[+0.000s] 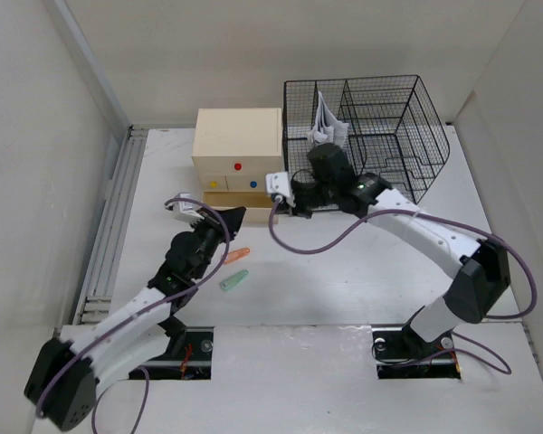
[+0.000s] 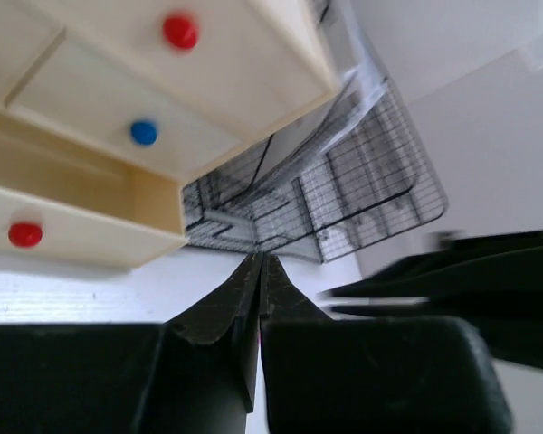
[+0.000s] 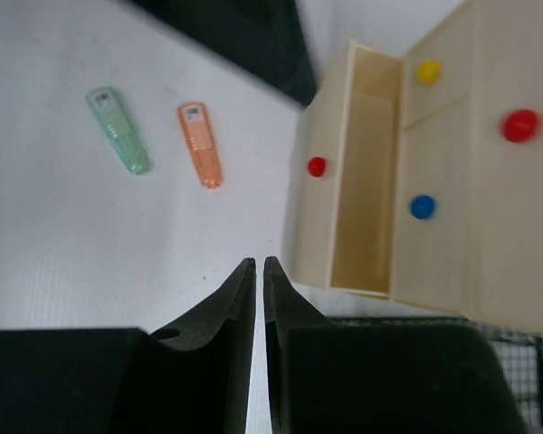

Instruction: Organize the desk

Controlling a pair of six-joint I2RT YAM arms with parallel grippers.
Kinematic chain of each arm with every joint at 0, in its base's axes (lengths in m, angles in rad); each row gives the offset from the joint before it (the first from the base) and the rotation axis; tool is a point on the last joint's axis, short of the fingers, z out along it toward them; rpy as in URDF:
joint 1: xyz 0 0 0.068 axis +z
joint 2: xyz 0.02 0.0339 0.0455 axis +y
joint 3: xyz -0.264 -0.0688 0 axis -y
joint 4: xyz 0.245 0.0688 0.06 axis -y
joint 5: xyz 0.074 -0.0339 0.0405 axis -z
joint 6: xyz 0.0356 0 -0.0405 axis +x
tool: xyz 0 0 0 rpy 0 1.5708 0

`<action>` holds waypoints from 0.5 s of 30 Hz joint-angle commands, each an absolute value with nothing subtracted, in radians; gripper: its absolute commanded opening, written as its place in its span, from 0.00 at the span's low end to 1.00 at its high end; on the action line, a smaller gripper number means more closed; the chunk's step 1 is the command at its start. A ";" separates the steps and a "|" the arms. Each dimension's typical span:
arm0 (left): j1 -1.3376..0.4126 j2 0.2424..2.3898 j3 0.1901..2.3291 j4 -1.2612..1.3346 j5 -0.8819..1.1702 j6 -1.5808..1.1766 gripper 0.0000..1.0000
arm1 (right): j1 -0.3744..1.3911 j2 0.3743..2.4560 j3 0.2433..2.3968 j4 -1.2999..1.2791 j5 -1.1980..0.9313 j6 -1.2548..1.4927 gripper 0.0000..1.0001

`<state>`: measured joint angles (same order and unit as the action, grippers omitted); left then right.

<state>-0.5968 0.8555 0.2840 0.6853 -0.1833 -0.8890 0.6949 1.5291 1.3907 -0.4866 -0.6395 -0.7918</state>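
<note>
The white desk [image 1: 344,271] holds an orange clip-like item [image 1: 238,256] and a green one [image 1: 234,281]; both also show in the right wrist view, orange [image 3: 200,143] and green [image 3: 118,129]. The cream drawer box [image 1: 238,145] has its bottom drawer [image 1: 228,200] pulled open, and the drawer looks empty inside [image 3: 366,172]. My left gripper [image 1: 235,215] is shut and empty, just in front of the open drawer [image 2: 90,226]. My right gripper [image 1: 288,206] is shut and empty, above the desk by the drawer's right end.
A black wire mesh rack [image 1: 371,136] with folded paper [image 1: 326,122] in it stands at the back right, next to the drawer box. A metal rail [image 1: 113,226] runs along the left side. White walls border the desk. The two arms are close together near the drawer.
</note>
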 commanded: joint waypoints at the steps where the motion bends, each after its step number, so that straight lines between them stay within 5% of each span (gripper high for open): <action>1: -0.641 0.581 0.380 0.330 -0.340 -0.789 0.00 | 0.782 1.594 1.399 -0.557 -0.525 -0.956 0.13; 5: -0.650 0.330 0.517 0.071 -0.419 -0.698 0.00 | 0.850 1.704 1.448 -0.577 -0.502 -0.965 0.22; 7: -0.650 0.286 0.624 -0.036 -0.431 -0.597 0.21 | 0.874 1.790 1.506 -0.593 -0.502 -0.965 0.30; 9: -0.650 0.275 0.711 -0.086 -0.408 -0.508 0.62 | 0.908 1.857 1.560 -0.635 -0.502 -0.965 0.35; 11: -0.650 0.285 0.748 -0.144 -0.365 -0.379 0.73 | 0.930 1.954 1.641 -0.658 -0.502 -0.956 0.43; 15: -0.650 0.285 0.759 -0.166 -0.276 -0.217 0.80 | 0.963 2.075 1.756 -0.667 -0.460 -0.928 0.43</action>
